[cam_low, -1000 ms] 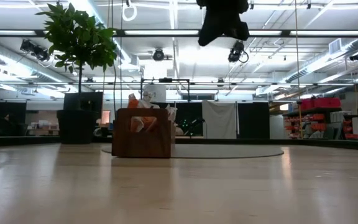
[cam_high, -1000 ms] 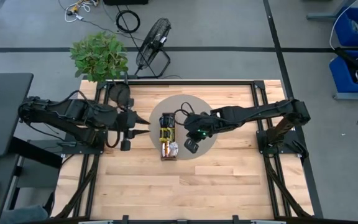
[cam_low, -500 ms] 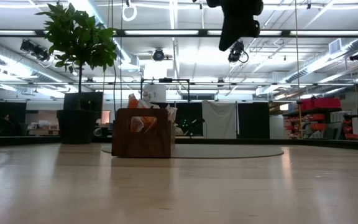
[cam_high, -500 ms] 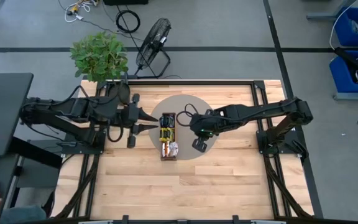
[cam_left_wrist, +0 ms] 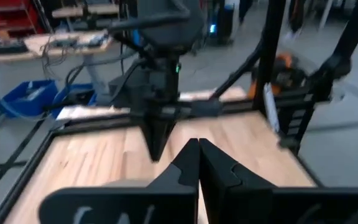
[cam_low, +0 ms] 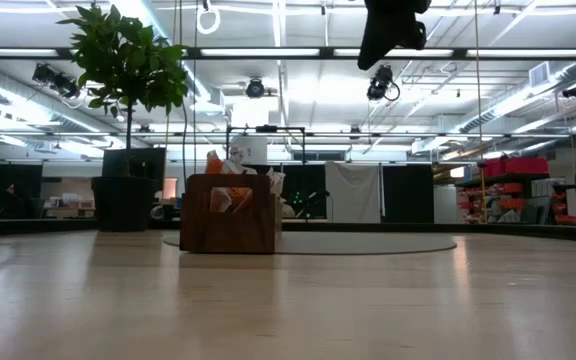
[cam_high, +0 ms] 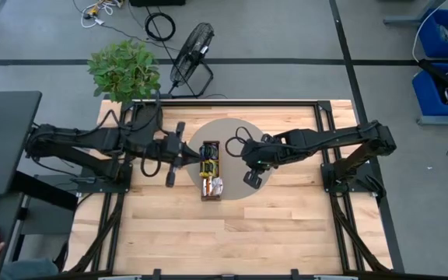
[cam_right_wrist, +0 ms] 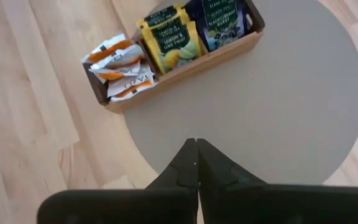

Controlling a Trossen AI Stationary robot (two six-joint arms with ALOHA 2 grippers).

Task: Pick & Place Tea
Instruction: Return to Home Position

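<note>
The tea (cam_right_wrist: 166, 38) lay in the tray (cam_right_wrist: 191, 62) on the mat (cam_right_wrist: 278, 106) at mid desk (cam_high: 286, 225), the left gripper (cam_left_wrist: 198, 152) near its left and the right gripper (cam_right_wrist: 196, 152) raised at its right, both closed and empty.

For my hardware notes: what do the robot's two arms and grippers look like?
The left arm and right arm are both near black, made of slim jointed links, with black cables looping along them. The left gripper and right gripper each have two black fingers tapering to a point. A small green light glows near the right wrist.
</note>
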